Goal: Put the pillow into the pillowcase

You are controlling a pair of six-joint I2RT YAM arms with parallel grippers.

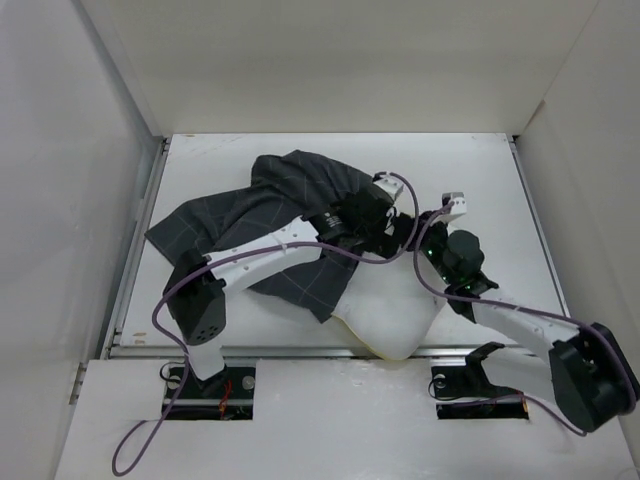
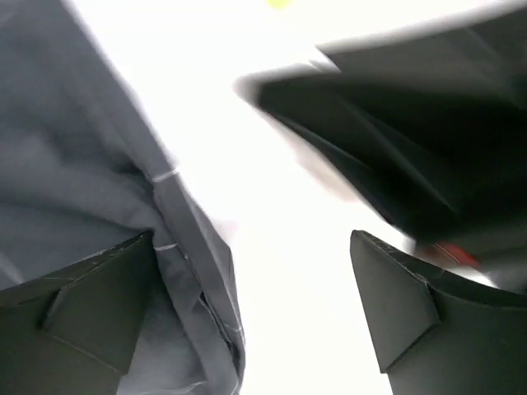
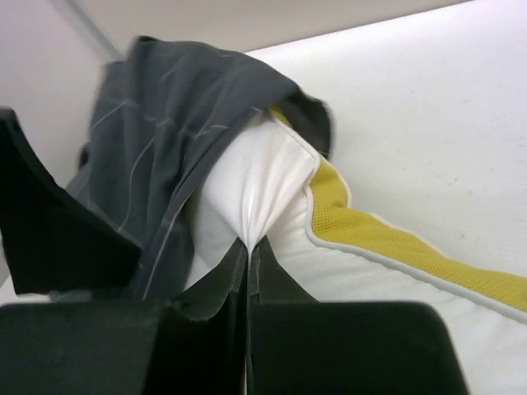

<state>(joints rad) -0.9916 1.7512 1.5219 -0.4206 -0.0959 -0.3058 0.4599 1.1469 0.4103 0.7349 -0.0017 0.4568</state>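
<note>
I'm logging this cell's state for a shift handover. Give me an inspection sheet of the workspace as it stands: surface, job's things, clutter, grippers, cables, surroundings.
Surface: white table, with the work at its middle.
Job's things: pillow partly inside the pillowcase; its near end and yellow band are exposed.
Clutter: nothing seen.
Grippers: left gripper open over the pillowcase's edge; right gripper shut on a pinch of the pillow.
Cables: purple cables loop from both arms, one passing over the pillow.
Surroundings: white walls on three sides.
</note>
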